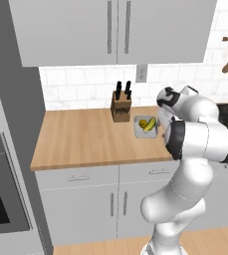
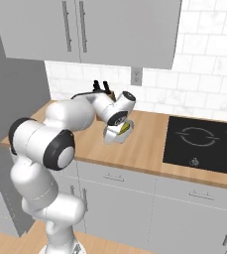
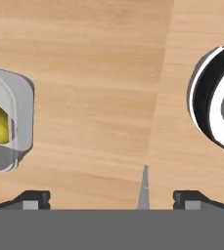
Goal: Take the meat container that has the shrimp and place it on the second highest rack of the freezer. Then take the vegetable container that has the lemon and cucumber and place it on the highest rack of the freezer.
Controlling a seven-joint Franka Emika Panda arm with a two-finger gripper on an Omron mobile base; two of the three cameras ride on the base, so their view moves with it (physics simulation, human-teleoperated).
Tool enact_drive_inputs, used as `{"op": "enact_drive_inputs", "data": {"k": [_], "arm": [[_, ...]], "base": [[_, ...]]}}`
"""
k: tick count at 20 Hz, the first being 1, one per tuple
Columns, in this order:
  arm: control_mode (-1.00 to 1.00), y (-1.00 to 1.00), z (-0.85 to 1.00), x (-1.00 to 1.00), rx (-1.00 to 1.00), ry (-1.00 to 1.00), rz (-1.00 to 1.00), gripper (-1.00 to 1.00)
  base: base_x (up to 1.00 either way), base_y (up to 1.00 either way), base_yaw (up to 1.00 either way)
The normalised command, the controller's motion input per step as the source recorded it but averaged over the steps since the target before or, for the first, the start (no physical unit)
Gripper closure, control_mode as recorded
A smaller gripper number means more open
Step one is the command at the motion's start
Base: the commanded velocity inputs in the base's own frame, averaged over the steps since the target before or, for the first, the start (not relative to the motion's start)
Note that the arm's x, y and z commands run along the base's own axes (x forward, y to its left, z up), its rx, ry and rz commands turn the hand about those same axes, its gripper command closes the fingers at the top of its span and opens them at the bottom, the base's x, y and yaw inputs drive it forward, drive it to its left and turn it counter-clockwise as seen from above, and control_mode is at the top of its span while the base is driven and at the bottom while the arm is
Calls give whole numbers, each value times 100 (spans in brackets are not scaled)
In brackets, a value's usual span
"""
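In the left base view you see the vegetable container (image 1: 146, 126) on the wooden table (image 1: 85, 139), just right of the knife block (image 1: 121, 105) and near the far wall; the yellow lemon (image 1: 144, 124) and the greenish cucumber (image 1: 150, 126) lie inside it, touching each other. The arm covers the tool here. In the right base view the hand hangs above the same tray (image 2: 116, 133), and the tool (image 2: 111, 135) is partly hidden behind the wrist, so its fingers are difficult to read from this side; the black cooktop (image 2: 204, 144) is well apart to the right. In the hand view the two finger tips (image 3: 35, 199) stand wide apart at the bottom with only bare wood between them, so the tool is spread and pinches nothing. The tray's rounded corner (image 3: 20, 122) is at the left edge, with a yellow piece inside. I judge the tray to be light and stiff, but shallow, so the produce can roll if you tilt it. You should take it at the raised rim, on a long side, and keep it level.
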Motion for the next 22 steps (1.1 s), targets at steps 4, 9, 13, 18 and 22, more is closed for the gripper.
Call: {"op": "enact_drive_inputs", "data": {"k": [4, 9, 13, 18, 22], "arm": [[-100, 0, -18, 25, 0, 0, -3, -100], [-100, 0, -19, 28, 0, 0, -2, -100], [-100, 0, -18, 32, 0, 0, -1, -100], [-100, 0, -17, 34, 0, 0, 0, -100], [-100, 0, -17, 29, 0, 0, 0, -100]], "base": [[0, 0, 0], [0, 0, 0], [0, 0, 0], [0, 0, 0], [0, 0, 0]]}}
